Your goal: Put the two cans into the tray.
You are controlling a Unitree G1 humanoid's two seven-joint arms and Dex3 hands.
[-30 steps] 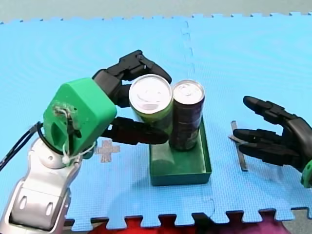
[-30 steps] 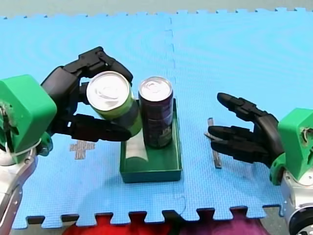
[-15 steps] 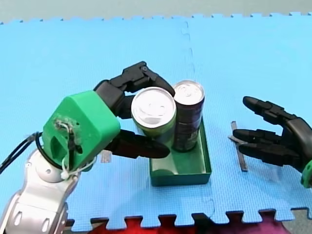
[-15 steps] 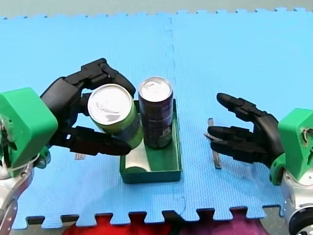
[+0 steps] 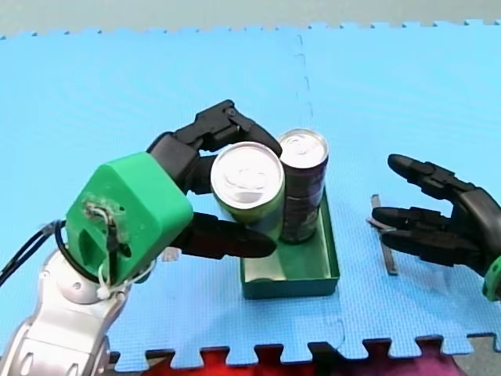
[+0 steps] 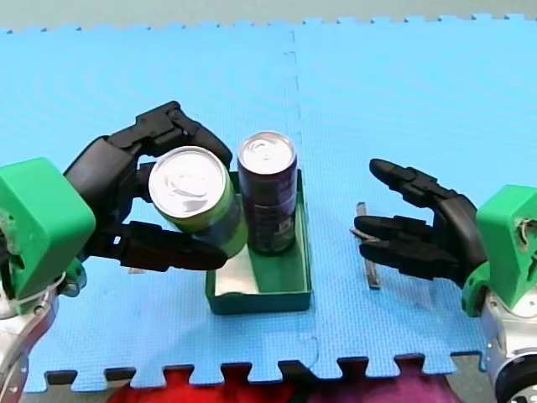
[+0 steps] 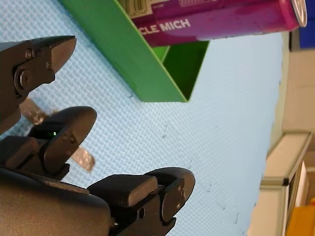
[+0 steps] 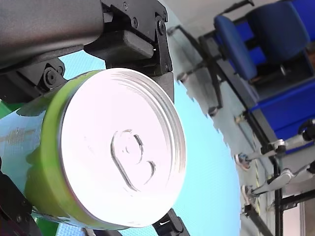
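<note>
My left hand (image 5: 223, 184) is shut on a green can (image 5: 247, 184), held tilted above the left end of the green tray (image 5: 329, 258); the second wrist view shows this can's silver lid (image 8: 120, 152) between the black fingers. A purple can (image 5: 301, 188) stands upright inside the tray, right beside the green can, and its side shows in the first wrist view (image 7: 221, 19). My right hand (image 5: 434, 223) is to the right of the tray, above the mat, holding nothing.
A grey tape cross (image 5: 385, 243) lies on the blue foam mat (image 5: 376, 94) just under my right hand. The mat's jigsaw front edge (image 5: 313, 352) runs close below the tray, with red and purple cloth past it.
My left hand has carried the green can slightly nearer over the tray's left end. The purple can and my right hand have barely moved.
</note>
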